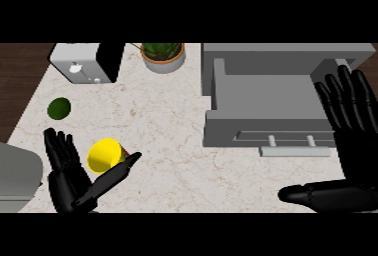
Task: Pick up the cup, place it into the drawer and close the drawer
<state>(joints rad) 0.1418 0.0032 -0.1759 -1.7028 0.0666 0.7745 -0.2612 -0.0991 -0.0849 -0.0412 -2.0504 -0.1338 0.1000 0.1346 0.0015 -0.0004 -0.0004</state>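
Counter (170, 130): pale marble-patterned top with faint brown veining, running across most of the view. Dark wood flooring (18, 75) shows beyond its left edge at the upper left. A grey rounded object (16, 175) sits at the lower left edge, partly cut off; what it is cannot be told.

Drawer (266, 110): grey, pulled open from a grey cabinet (288, 52) at the upper right. Its interior floor is bare grey. A pale bar handle (294, 147) on two posts projects from its front panel toward the viewer.

Cup (105, 154): yellow, lying tilted on the counter at lower left, its open mouth facing up and left. It is well apart from the drawer.

Left hand (70, 180): open, fingers straight and pointing up on the left side of the cup, thumb extended along the cup's lower right. The cup lies between fingers and thumb; whether they touch it cannot be told. Nothing is clasped.

Right hand (347, 140): open, fingers straight and raised at the right edge, overlapping the drawer's right side in view, thumb lying out to the left. It holds nothing.

Other items: a white and black appliance (85, 62) at the upper left of the counter; a potted plant (162, 56) in a pale pot beside it; a dark green round object (59, 108) lying flat near the left edge.
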